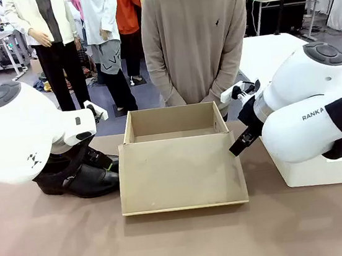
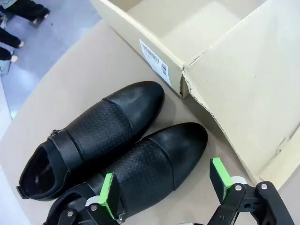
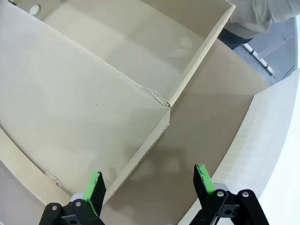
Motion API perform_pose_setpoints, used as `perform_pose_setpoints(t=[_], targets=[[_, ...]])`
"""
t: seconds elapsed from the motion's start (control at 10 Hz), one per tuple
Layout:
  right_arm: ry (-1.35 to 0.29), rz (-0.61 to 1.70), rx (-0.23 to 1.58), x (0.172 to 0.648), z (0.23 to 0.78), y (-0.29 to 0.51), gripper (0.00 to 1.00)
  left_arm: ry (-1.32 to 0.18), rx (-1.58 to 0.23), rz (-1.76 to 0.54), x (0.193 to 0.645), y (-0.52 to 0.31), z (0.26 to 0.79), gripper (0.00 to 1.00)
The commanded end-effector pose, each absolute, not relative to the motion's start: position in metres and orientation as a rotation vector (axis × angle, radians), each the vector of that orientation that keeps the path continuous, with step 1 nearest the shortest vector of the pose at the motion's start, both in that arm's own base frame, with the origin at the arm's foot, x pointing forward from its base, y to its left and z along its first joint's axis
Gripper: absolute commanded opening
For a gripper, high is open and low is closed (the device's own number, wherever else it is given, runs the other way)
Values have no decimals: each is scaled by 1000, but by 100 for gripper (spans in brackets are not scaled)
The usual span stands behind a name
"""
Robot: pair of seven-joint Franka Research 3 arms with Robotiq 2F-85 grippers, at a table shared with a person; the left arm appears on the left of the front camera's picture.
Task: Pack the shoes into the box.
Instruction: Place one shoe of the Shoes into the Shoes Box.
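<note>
Two black leather shoes (image 1: 80, 175) lie side by side on the table, left of the tan cardboard box (image 1: 178, 158). The box stands open, its flap lid folded toward me. In the left wrist view the nearer shoe (image 2: 150, 164) lies under my left gripper (image 2: 166, 185), which is open just above it; the farther shoe (image 2: 93, 133) shows a side buckle. My left gripper (image 1: 97, 162) is visible in front of the shoes in the front view. My right gripper (image 3: 147, 183) is open, hovering over the box's right corner (image 3: 166, 105) and the table, holding nothing.
A larger white box (image 1: 325, 165) stands at the table's right, under my right arm. A person (image 1: 195, 44) stands at the far side behind the cardboard box, hands low. Bare brown tabletop (image 1: 185, 245) stretches across the front.
</note>
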State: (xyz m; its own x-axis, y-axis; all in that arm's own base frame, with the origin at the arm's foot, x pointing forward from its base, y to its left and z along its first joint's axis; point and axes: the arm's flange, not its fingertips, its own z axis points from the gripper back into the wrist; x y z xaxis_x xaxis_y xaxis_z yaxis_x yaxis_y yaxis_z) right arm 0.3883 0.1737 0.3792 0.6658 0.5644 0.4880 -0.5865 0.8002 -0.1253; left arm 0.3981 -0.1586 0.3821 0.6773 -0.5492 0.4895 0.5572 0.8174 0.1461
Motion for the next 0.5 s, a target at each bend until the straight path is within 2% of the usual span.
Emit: perform_pose_setpoints(t=[0.0,0.4], targets=[[-536,648,44,389,379,173,100,-550,-15,-619,398,-158,383,100],[-536,648,44,389,379,173,100,-550,-15,-619,398,-158,383,100]])
